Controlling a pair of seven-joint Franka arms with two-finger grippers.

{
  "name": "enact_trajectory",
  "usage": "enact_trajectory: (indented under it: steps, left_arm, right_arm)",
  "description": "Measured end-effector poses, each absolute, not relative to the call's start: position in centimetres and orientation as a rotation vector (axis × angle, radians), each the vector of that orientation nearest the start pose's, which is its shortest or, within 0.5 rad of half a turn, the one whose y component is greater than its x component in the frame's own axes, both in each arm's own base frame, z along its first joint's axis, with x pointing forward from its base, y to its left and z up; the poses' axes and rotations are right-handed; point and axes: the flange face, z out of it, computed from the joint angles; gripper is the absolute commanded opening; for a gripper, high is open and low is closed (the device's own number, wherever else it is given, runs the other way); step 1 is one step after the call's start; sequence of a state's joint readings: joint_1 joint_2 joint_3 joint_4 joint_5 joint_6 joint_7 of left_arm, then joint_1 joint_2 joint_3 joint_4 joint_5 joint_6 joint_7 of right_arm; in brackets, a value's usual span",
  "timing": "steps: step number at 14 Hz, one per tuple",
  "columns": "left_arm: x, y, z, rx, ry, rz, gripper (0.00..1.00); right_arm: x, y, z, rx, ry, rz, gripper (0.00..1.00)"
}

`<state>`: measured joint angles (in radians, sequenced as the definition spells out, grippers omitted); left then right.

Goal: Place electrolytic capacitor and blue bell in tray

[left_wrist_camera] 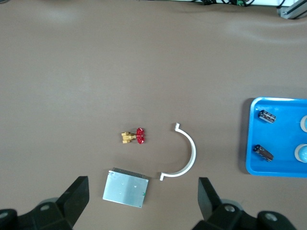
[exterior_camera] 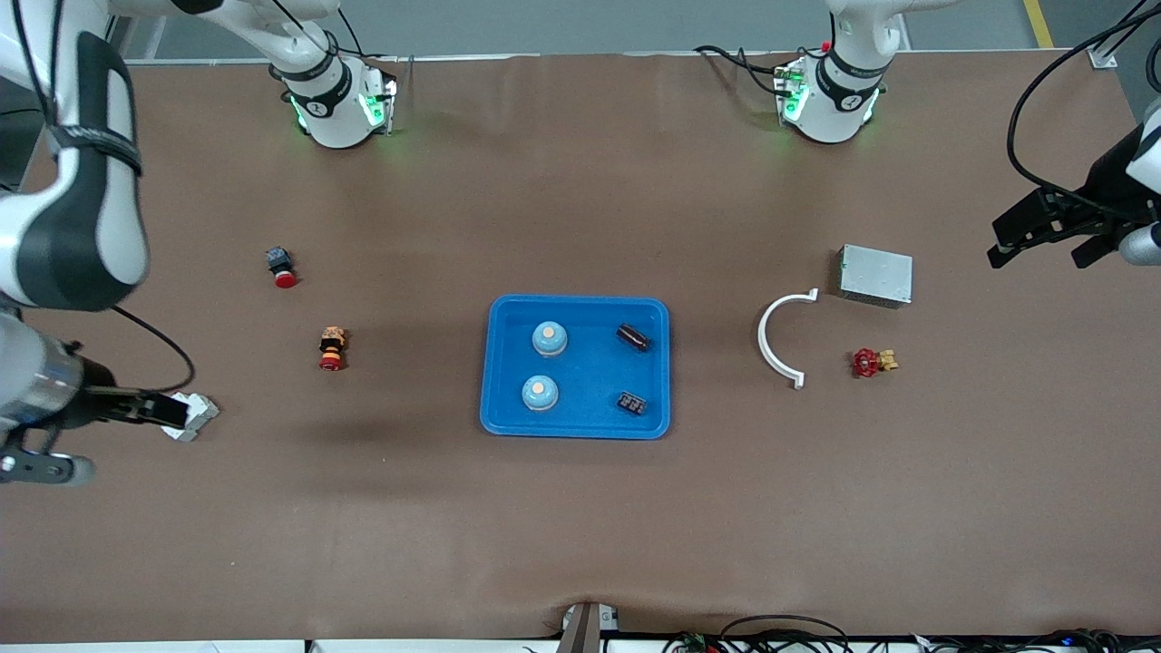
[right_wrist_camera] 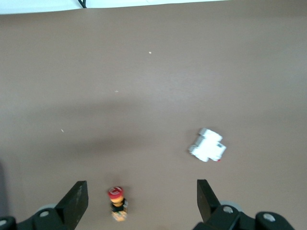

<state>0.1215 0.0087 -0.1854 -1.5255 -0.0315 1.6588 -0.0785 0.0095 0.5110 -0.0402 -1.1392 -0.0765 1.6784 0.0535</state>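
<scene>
tray [exterior_camera: 501, 363] mid-counter held two blue bells [exterior_camera: 549, 338], electrolytic capacitor [exterior_camera: 632, 337], one small black part | task looked done | left gripper [exterior_camera: 1043, 234], right gripper [exterior_camera: 172, 410]: jaws apart, empty, over counter ends

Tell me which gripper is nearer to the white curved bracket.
Left. The left gripper hangs open over the table's left-arm end, past the metal box beside the white curved bracket. The right gripper is moving, open, at the right-arm end, with the tray between.
</scene>
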Motion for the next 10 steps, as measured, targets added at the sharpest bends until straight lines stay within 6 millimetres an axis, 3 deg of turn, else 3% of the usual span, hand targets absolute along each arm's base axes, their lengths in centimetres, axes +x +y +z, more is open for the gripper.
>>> enact_trajectory:
  steps: [3, 7, 10]
  left_arm:
    - [56.5, -3.9, 64.9, -3.175, -0.024, -0.193, 1.00]
    - [56.8, -3.8, 64.5, -3.174, -0.023, -0.181, 1.00]
    - [57.1, -3.7, 64.0, -3.175, -0.024, -0.165, 1.00]
  right_arm:
    - [68.7, -4.9, 54.2, -3.231, 0.109, -0.015, 1.00]
    - [66.4, -4.6, 56.3, -3.188, 0.115, 0.007, 1.00]
    - [63.6, -5.6, 58.7, -3.136, 0.154, -0.007, 1.00]
